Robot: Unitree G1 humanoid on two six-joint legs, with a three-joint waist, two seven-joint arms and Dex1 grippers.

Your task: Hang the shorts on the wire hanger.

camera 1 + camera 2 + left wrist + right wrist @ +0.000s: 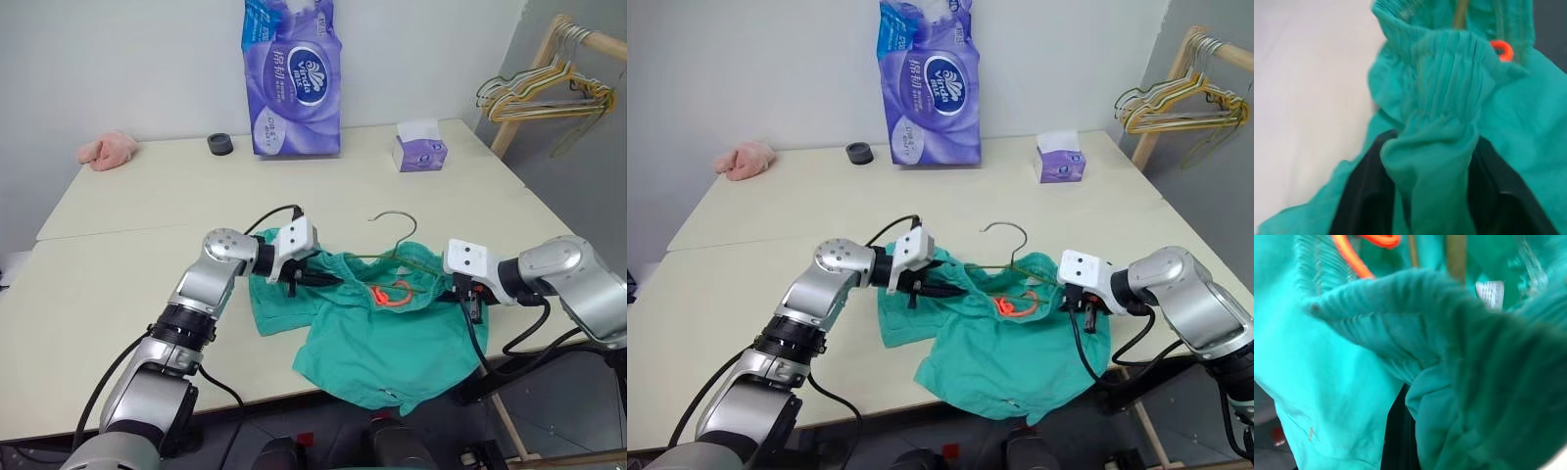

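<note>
The teal shorts [377, 338] lie at the table's front edge, their lower part hanging over it, with the orange drawstring [390, 292] showing at the waistband. The wire hanger [395, 217] lies flat, its hook pointing to the far side and its lower wire tucked inside the waistband. My left gripper [328, 281] is at the waistband's left end. In the left wrist view its black fingers [1359, 200] stand apart with a fold of waistband [1442, 122] draped between them. My right gripper [468, 300] is shut on the waistband's right end, where bunched fabric [1474, 382] covers it.
At the back of the table [118, 284] stand a purple tissue pack [292, 78], a small tissue box [421, 149], a black roll [220, 145] and a pink cloth [108, 149]. A wooden rack with bunched hangers [549, 88] stands off the table's right side.
</note>
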